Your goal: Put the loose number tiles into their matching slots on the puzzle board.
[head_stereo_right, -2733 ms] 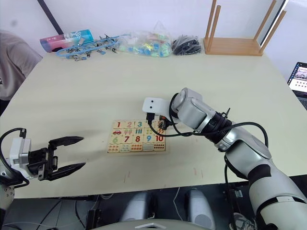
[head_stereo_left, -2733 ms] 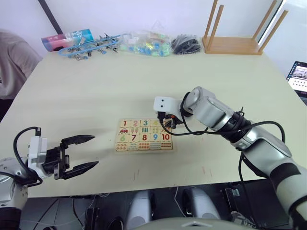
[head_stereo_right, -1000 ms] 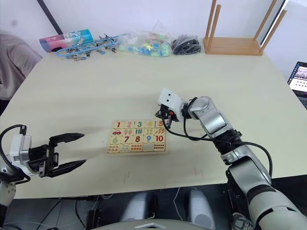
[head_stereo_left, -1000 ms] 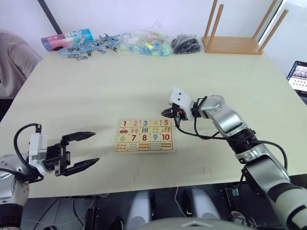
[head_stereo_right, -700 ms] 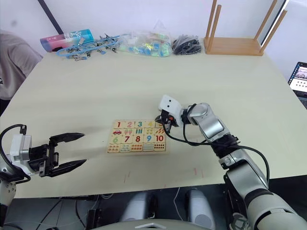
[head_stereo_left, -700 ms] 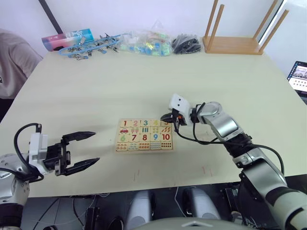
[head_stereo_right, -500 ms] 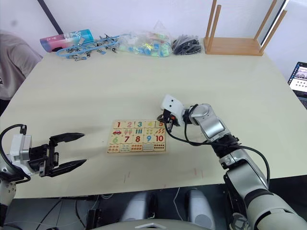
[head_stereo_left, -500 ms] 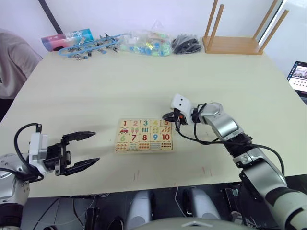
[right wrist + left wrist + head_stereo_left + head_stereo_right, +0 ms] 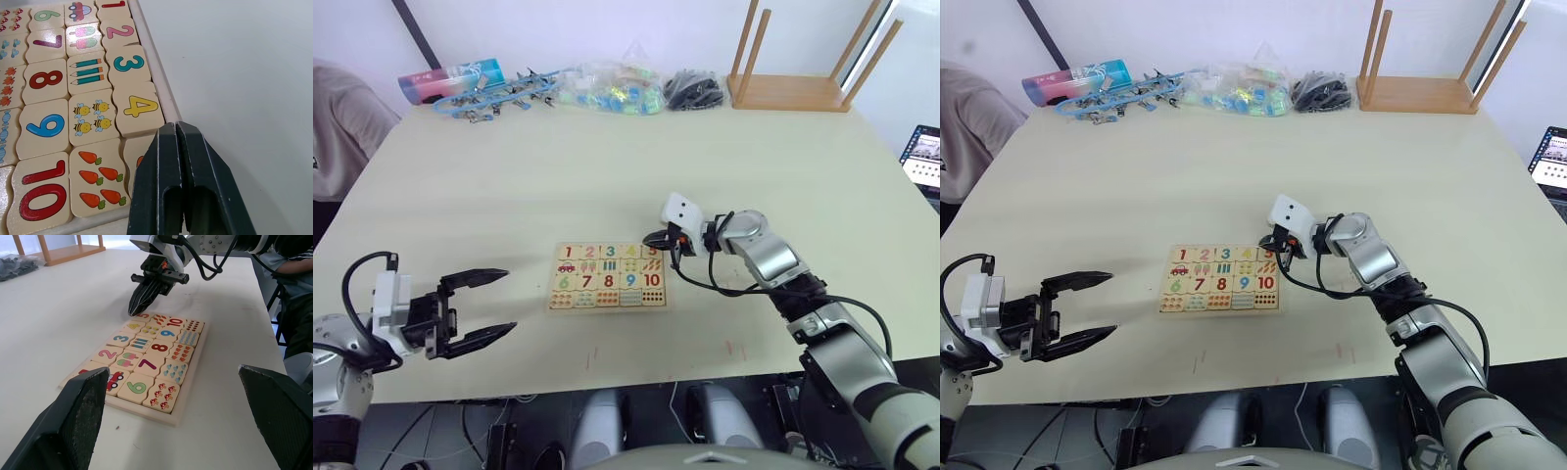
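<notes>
Right gripper [image 9: 177,147]: fingers together, tip over tile 5 [image 9: 143,316] at board [image 9: 607,275] corner, 1 o'clock. Left gripper [image 9: 481,310]: apart, idle, 9 o'clock. Tiles 1–4 seated. Risk: sideways drag at lift-off unseating tile 5.

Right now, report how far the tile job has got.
Done: tile 1, tile 2, tile 3 and tile 4 sit in the board's top row. In hand: the right gripper, shut, points at tile 5, which lies in its corner slot; full seating is unclear. Left: confirm tile 5. The left gripper hangs open, away from the board.
</notes>
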`<state>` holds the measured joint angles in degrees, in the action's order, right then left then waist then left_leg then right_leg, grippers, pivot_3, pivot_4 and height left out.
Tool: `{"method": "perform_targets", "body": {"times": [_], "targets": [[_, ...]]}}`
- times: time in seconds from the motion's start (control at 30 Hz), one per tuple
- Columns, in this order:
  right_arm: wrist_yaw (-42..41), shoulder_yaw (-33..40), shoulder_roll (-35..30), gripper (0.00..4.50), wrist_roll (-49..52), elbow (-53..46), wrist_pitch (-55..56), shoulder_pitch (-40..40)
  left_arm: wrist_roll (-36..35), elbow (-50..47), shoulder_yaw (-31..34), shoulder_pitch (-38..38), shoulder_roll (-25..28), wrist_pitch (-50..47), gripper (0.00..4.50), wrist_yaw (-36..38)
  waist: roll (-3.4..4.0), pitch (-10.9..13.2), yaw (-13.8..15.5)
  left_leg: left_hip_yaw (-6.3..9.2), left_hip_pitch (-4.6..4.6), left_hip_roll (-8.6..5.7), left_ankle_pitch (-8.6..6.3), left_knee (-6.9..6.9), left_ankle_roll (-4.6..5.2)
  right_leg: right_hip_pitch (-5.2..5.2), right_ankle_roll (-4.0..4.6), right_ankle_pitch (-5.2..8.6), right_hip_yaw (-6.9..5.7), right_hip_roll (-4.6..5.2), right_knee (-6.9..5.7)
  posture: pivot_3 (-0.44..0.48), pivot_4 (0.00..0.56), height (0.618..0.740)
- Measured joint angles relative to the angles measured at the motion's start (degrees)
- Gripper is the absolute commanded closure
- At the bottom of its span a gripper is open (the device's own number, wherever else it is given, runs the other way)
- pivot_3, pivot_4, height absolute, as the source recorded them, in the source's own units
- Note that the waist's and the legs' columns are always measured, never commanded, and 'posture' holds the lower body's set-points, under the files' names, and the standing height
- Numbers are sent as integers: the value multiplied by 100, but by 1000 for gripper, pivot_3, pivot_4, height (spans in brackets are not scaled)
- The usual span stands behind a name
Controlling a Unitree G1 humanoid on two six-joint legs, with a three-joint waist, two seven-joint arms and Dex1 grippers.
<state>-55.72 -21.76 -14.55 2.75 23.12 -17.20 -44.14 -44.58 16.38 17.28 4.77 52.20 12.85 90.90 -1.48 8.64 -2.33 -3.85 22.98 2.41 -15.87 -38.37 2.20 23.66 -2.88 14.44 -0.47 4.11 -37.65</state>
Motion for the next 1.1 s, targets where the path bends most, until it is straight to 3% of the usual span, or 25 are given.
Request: {"method": "perform_targets", "body": {"times": [0.33,0.57,0.8,1.0,1.1], "targets": [[6,68,37,4468,43,-50,40,128,0,1,-31,-7,7,-4,0,0,-2,-1,0,0,0,0,0,0,0,0,0,0,0,0,0,0,150,737],[-10,376,-131,4468,302,-732,36,529,14,12,-23,17,6,-46,0,0,-3,-2,9,0,0,0,0,0,0,-2,-1,0,0,1,0,0,150,737],[7,1093,-603,4468,985,-2385,-283,1322,174,83,137,-23,-246,-261,0,-47,-12,-7,36,2,-3,0,0,-1,0,-7,-1,0,-1,1,2,0,150,737],[338,1652,-1017,4468,1425,-3477,-684,2353,381,162,314,-20,-378,-504,0,-384,-16,-10,51,4,-7,0,0,-2,1,-10,-1,0,0,1,0,0,150,737],[551,2270,-1112,4468,1676,-3855,-623,3207,527,281,357,-57,-511,-624,0,-749,-18,-11,128,4,-7,-1,-1,-1,1,-13,-2,0,-1,1,4,0,150,737]]}}
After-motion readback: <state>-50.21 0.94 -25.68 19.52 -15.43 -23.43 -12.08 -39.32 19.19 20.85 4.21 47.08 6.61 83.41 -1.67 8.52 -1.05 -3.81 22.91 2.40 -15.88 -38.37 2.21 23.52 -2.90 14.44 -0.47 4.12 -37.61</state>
